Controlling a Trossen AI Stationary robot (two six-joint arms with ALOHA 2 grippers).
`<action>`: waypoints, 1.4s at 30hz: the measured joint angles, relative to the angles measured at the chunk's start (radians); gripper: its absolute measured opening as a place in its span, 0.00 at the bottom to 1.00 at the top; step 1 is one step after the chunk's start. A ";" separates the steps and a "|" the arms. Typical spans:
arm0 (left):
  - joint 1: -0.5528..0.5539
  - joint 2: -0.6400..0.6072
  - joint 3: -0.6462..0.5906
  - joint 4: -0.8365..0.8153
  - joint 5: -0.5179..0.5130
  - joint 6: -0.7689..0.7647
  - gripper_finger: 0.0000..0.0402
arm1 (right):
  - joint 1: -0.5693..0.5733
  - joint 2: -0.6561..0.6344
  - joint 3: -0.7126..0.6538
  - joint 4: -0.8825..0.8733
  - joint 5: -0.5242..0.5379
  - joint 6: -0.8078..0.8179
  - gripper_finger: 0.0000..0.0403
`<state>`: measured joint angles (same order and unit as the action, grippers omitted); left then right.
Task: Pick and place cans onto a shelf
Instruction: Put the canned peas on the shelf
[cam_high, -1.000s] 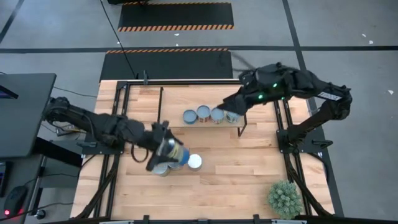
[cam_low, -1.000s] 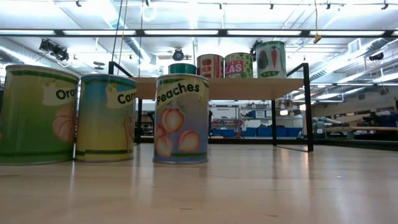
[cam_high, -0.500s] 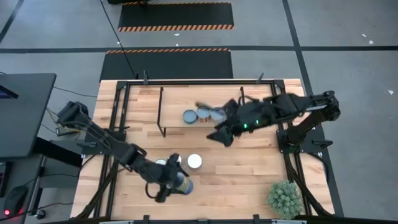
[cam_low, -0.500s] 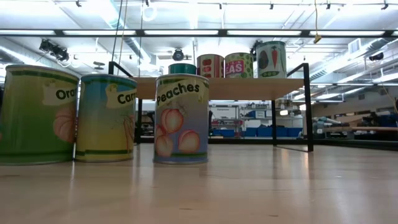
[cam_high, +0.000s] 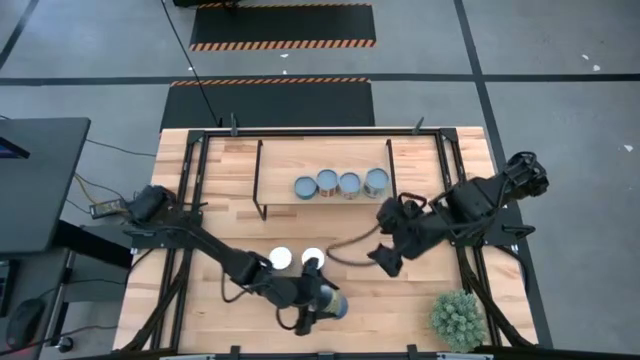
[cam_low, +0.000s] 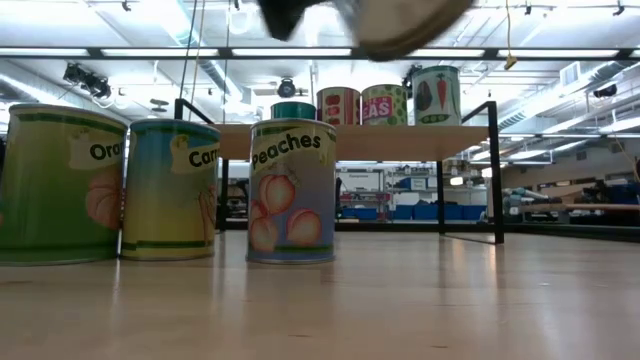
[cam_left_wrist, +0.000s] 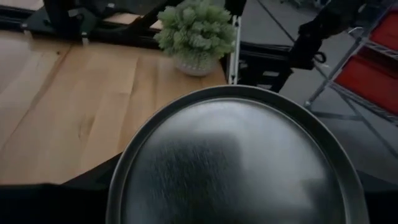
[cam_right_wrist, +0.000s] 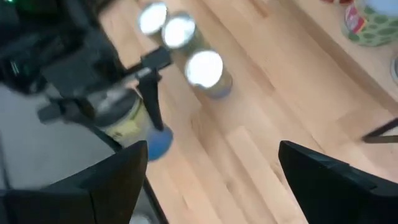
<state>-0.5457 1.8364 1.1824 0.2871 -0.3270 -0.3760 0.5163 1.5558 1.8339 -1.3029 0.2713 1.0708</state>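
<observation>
My left gripper (cam_high: 318, 300) is shut on a can (cam_high: 330, 304) with a blue and yellow label, held above the table near its near edge. The can's round metal end (cam_left_wrist: 236, 162) fills the left wrist view, and it shows as a blur at the top of the low view (cam_low: 390, 20). My right gripper (cam_high: 383, 262) is open and empty (cam_right_wrist: 211, 180) over the table, right of the loose cans. Three cans (cam_low: 292, 190) stand upright on the table; the high view shows two of their tops (cam_high: 281, 258). Four cans (cam_high: 349, 183) stand on the shelf (cam_high: 300, 160). My left gripper holds the can by its side wall (cam_right_wrist: 124, 121). In its own wrist view the can hides the fingers, so the exact hold does not show. The can is lifted clear of the table and tilted, with one round end turned toward the wrist camera.
A green spiky potted plant (cam_high: 457, 318) stands at the near right corner, close to the held can. Black frame rails (cam_high: 470, 250) run along the table's left and right sides. Bare wood lies between the shelf and the loose cans.
My left gripper has carried the can toward the near edge and to the right, away from the other loose cans, and lowered it into the top of the low view. My right gripper has drawn back from the shelf toward the near edge, leaving the rightmost can standing there.
</observation>
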 joint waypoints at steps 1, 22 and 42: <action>0.008 0.019 0.023 -0.012 0.002 0.001 0.77 | 0.006 0.000 -0.009 -0.002 -0.013 -0.018 0.91; 0.129 0.258 0.331 -0.352 0.182 0.160 0.78 | 0.172 -0.014 -0.072 -0.094 -0.092 0.001 0.91; 0.117 0.326 0.330 -0.388 0.190 0.144 0.78 | 0.189 -0.013 -0.072 -0.028 -0.037 0.004 0.91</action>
<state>-0.4290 2.1622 1.5128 -0.1010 -0.1367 -0.2319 0.7052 1.5425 1.7615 -1.3311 0.2344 1.0748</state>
